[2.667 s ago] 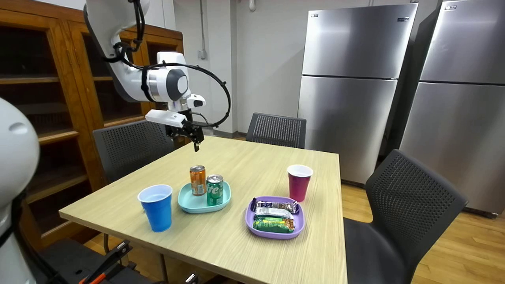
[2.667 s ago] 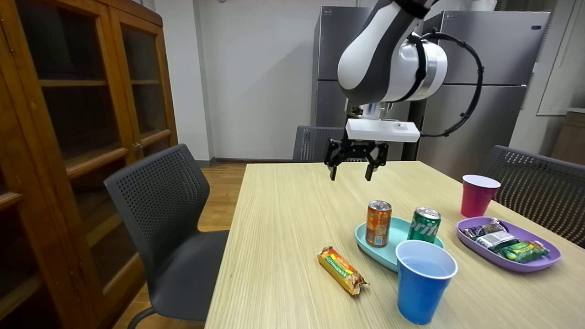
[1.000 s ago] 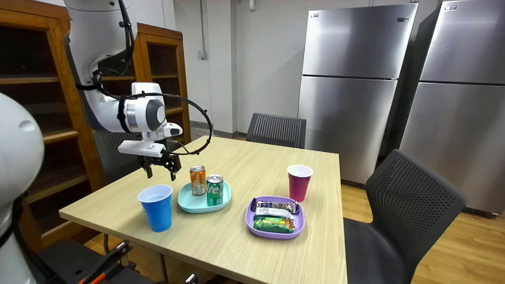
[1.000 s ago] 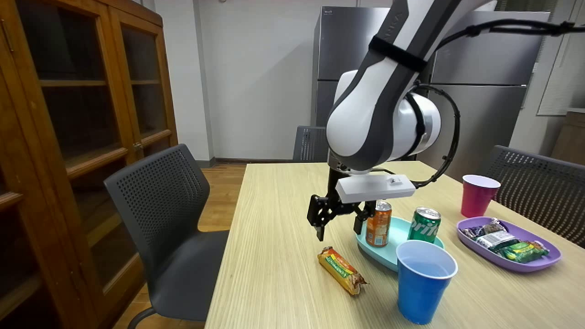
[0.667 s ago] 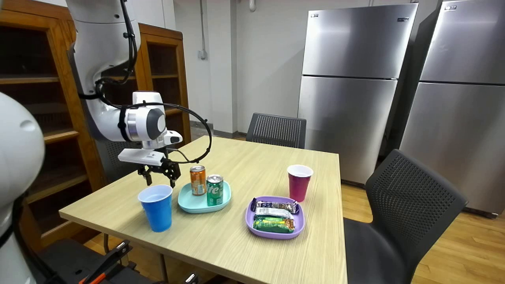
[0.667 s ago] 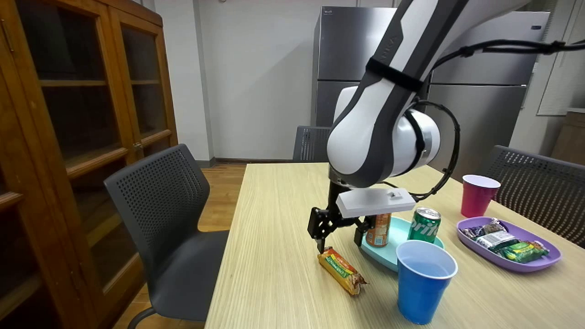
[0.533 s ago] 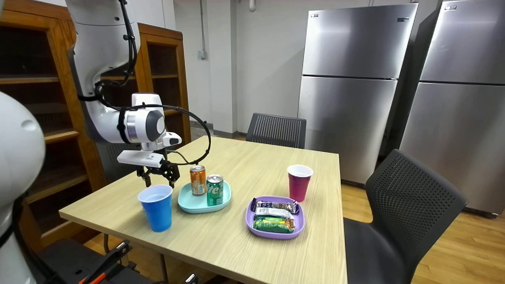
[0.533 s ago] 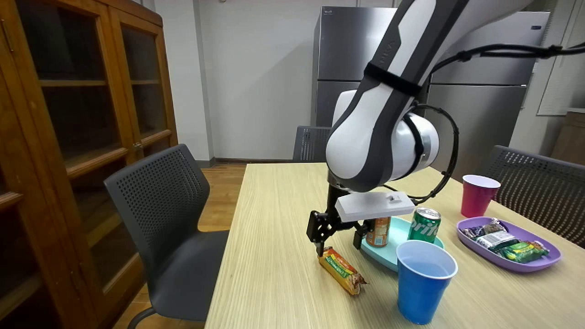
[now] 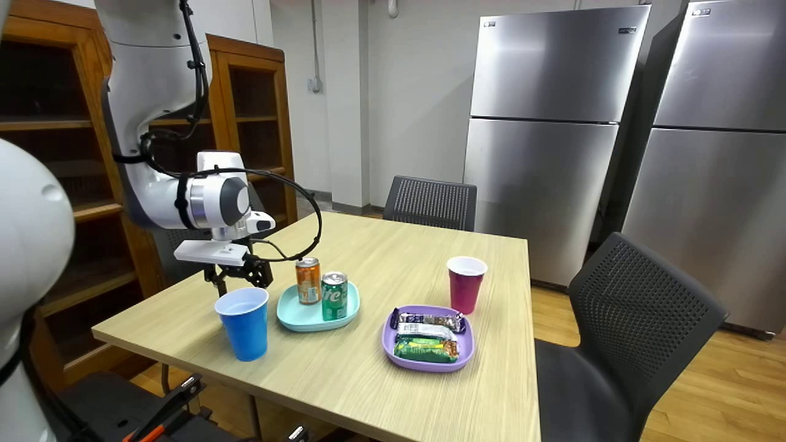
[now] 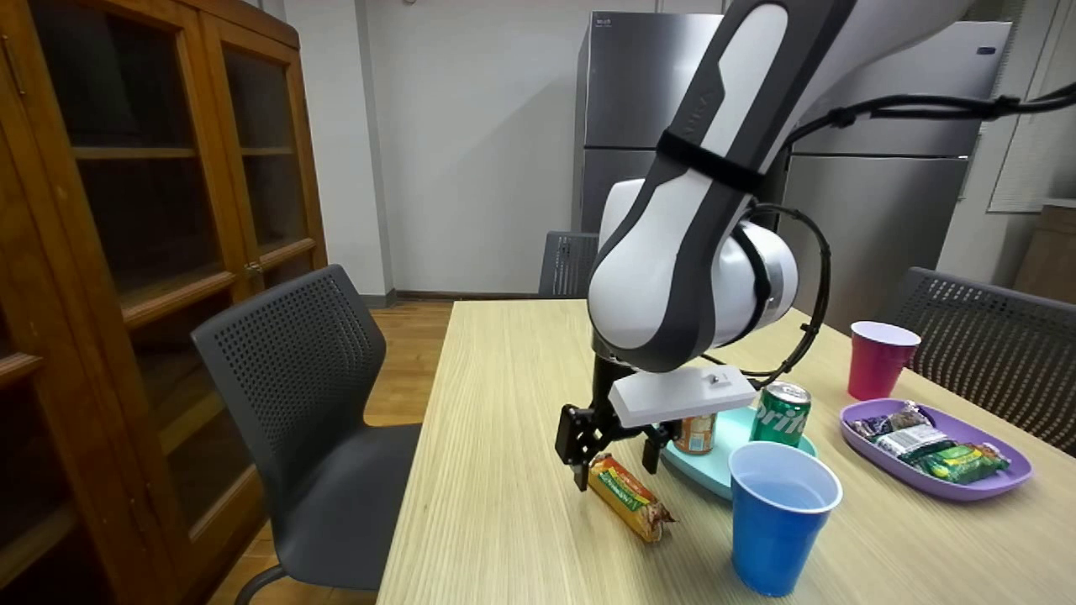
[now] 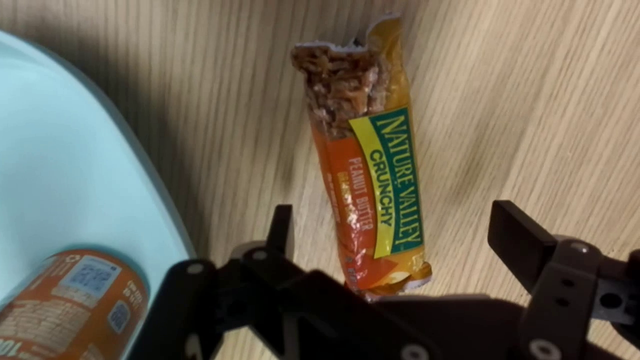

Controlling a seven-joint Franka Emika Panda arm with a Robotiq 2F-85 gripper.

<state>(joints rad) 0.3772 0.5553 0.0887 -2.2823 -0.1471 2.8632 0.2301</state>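
Granola bar (image 11: 370,175) beside the turquoise plate (image 11: 75,175), spread hand (image 10: 615,468) above it

The bar lies label up on the surface (image 10: 496,487), just beside the plate but apart from its rim; lying on a broad face probably keeps it from rolling. The hand stands wide and holds nothing, one finger on the bar's plate side, the other on the side away from the plate, seemingly turned to span its narrow width. On the plate, the orange can (image 11: 75,307) and the green can (image 10: 781,414) stand upright, presumably because their flat bases suit it. The blue cup (image 10: 777,525) stands near the plate, mouth up; well apart from the plate, the purple tray (image 9: 428,368) likely keeps its three wrapped bars (image 9: 426,332) together with its rim
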